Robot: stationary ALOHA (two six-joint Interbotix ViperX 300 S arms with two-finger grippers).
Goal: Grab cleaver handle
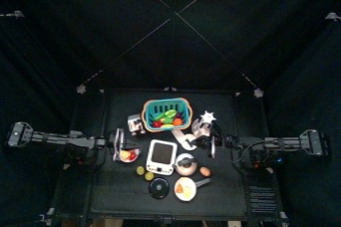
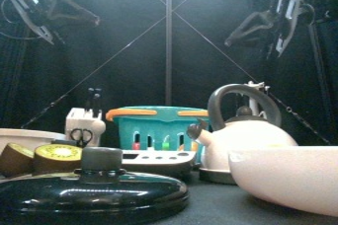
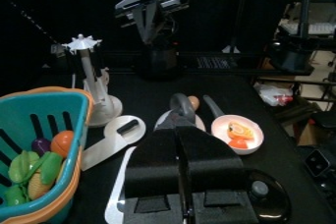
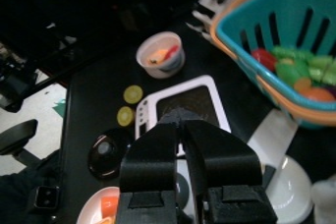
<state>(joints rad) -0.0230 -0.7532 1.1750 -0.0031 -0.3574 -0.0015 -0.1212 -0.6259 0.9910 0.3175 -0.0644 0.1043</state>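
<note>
The cleaver shows as a pale flat blade (image 3: 112, 140) lying beside the teal basket (image 3: 33, 154). The same blade (image 4: 276, 130) lies between the basket and the white board (image 4: 191, 100). I cannot make out the cleaver handle against the black table. My left gripper (image 3: 184, 132) hangs to the left of the board, jaws shut and empty. My right gripper (image 4: 184, 125) hovers beside the blade, jaws together with nothing between them. Seen from above, the left gripper (image 1: 123, 147) and right gripper (image 1: 220, 151) flank the board (image 1: 163, 153).
The basket (image 1: 164, 116) holds toy vegetables. A whisk stand (image 3: 85, 66) rises to the right of it. A kettle (image 2: 244, 120), a white plate (image 2: 284, 175) and a black lid (image 2: 93, 189) crowd the front. A fruit bowl (image 4: 160, 51) and kiwi slices (image 4: 129, 105) lie by the board.
</note>
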